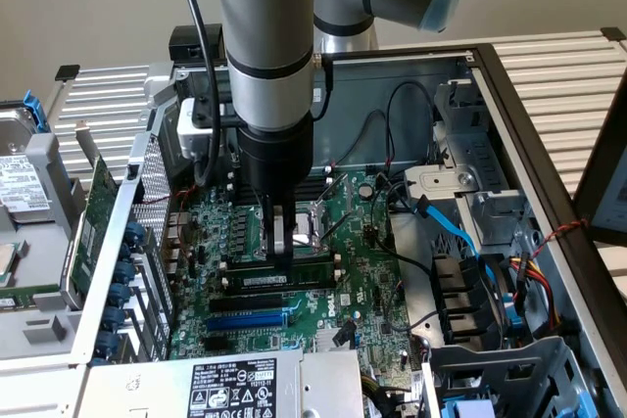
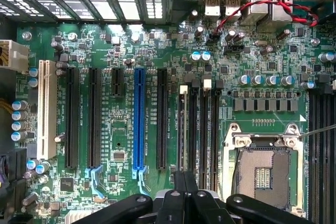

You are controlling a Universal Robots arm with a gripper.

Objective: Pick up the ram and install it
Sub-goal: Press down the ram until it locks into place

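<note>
My claw (image 1: 281,242) closed, fingertips pressing on the ram (image 1: 284,280), ram seated flat in a motherboard (image 1: 362,281) slot, long axis running across the exterior view.

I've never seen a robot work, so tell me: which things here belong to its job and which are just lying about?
Job: ram; empty memory slots; fingers, shut over the ram.
Lying about: hard drive; blue cable; red wires.
</note>
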